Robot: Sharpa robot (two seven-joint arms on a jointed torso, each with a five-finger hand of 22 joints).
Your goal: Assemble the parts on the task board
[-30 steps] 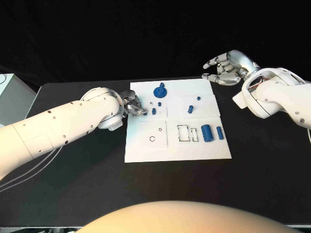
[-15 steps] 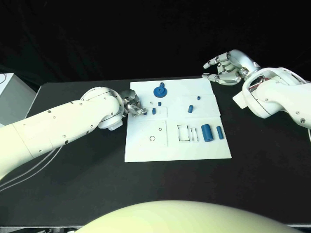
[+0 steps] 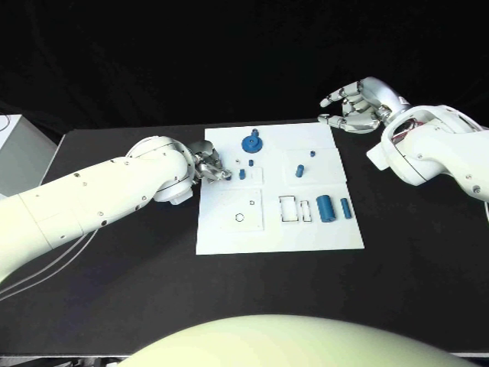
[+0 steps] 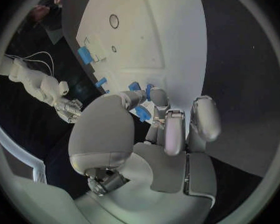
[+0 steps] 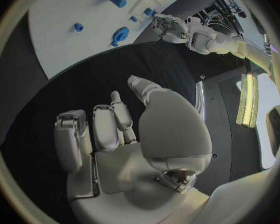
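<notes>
Working mid-task: left hand [image 3: 212,169] fingers pinch a small blue part [image 4: 142,113] at board [image 3: 228,237] left edge; right hand [image 3: 357,105] idle, fingers apart; other parts look loose.

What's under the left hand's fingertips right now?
The left hand sits at the white board's left edge, fingers curled around a small blue part. Whether that part is seated in the board is hidden by the fingers.
</notes>
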